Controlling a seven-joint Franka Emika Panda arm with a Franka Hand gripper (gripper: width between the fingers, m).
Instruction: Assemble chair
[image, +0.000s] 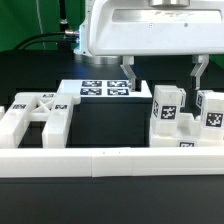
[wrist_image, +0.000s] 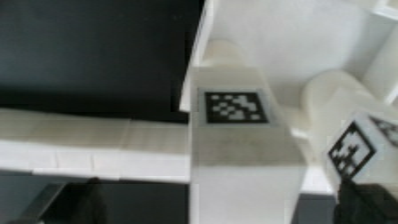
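The chair is in loose white pieces. A square post (image: 166, 108) with a tag stands upright at the exterior view's right, and a second tagged piece (image: 211, 112) stands just beside it. A flat X-braced panel (image: 38, 114) lies at the exterior view's left. My gripper (image: 163, 78) hangs open right over the first post, one finger to each side of its top. In the wrist view that post (wrist_image: 237, 110) runs between my dark fingertips (wrist_image: 368, 200), with a gap on both sides. The gripper (wrist_image: 210, 206) holds nothing. The neighbouring piece (wrist_image: 356, 135) shows close by.
The marker board (image: 104, 88) lies flat behind the black mat, under the arm. A long low white border rail (image: 100, 160) runs along the front; it also shows in the wrist view (wrist_image: 89, 140).
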